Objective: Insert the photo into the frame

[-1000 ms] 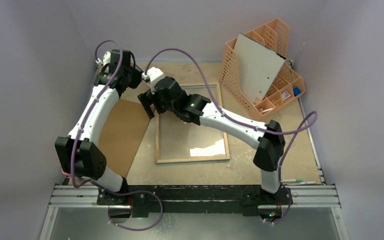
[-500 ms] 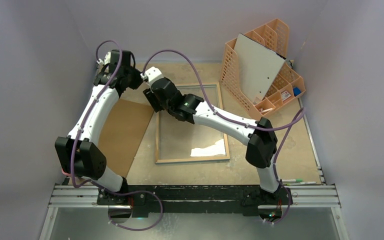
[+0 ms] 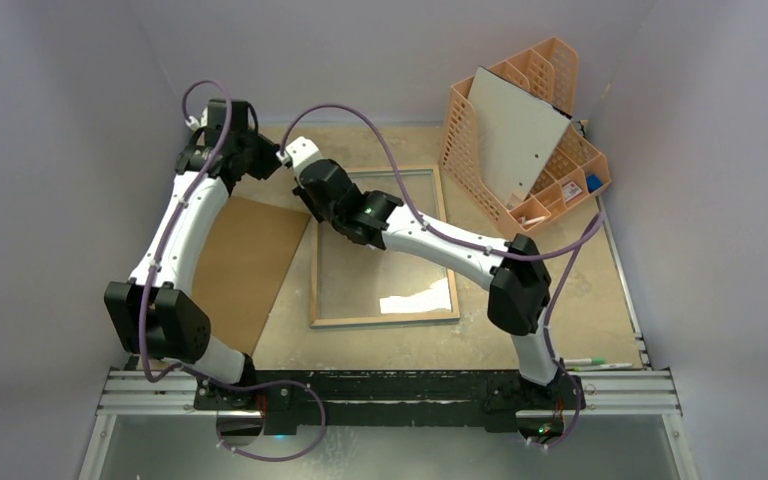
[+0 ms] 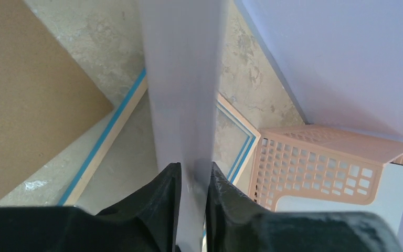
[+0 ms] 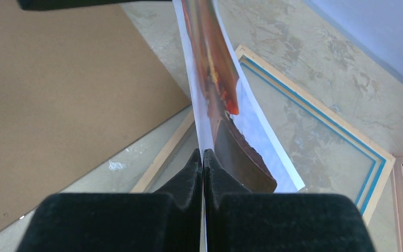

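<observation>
Right wrist view: the right hand (image 5: 203, 153) has its two black fingers pressed together on the near edge of the large paper photo of an orange and red hot-air balloon with a brown basket (image 5: 215, 68). The sheet stands on edge and curves away from the camera, printed side facing right.

In the left wrist view the pale back of the same sheet runs up from between the fingers of the left hand (image 4: 194, 165). A narrow gap shows between those fingers and the sheet fills it. Whether the pads press on the paper I cannot tell.

From the top external view, both hands meet above the far left corner of the thin rectangular frame with a light wood-coloured rim and a clear glass pane (image 3: 385, 319). The frame lies flat on the mottled beige worktop (image 3: 600, 300), with a blue edge showing in the wrist views. The photo is up in the air over that corner, not lying in the frame.

A plain brown hardboard sheet (image 3: 245, 265) lies flat just left of the frame. At the far right stands an orange lattice organiser (image 3: 560, 70) with a grey-white board (image 3: 515, 130) leaning in it.
</observation>
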`<state>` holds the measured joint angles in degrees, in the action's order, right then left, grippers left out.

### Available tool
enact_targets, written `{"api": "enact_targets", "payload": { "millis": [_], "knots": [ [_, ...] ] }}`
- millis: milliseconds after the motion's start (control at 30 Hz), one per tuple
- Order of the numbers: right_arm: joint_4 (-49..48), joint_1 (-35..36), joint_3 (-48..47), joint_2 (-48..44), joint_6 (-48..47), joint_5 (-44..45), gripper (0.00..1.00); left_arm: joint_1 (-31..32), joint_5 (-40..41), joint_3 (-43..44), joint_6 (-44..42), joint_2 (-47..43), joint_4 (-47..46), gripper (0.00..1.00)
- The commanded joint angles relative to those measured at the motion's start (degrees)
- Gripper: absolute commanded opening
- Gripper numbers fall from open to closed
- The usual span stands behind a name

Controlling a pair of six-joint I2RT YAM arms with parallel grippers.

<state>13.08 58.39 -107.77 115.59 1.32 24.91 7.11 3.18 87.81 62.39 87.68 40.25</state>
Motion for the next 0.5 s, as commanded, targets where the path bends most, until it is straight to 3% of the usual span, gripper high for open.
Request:
{"api": "enact_targets", "payload": {
  "millis": [0, 100, 167, 333, 467],
  "knots": [
    [-4.68, -0.09, 1.44, -5.98, -1.08, -0.24, 0.00, -2.11, -4.43, 2.46, -3.03, -4.98, -1.80, 0.34],
    [-5.57, -0.16, 2.48, -8.44, 0.01, -4.45, 0.00, -4.08, -7.56, 3.42, -5.10, -6.22, -3.16, 0.66],
    [-5.99, -0.22, 2.60, -9.73, 1.02, -6.68, 0.00, -5.23, -9.48, 4.97, -7.96, -6.80, -4.09, 0.78],
    [-6.35, -2.08, 2.07, -11.82, 6.94, -14.67, 0.00, -6.18, -12.28, 10.89, -16.40, -7.67, -4.73, 0.88],
    [-9.05, -8.81, 1.84, -13.59, 19.57, -32.94, 0.00, -6.15, -11.31, 15.63, -20.53, -8.57, -3.42, 0.91]
  ]
}}
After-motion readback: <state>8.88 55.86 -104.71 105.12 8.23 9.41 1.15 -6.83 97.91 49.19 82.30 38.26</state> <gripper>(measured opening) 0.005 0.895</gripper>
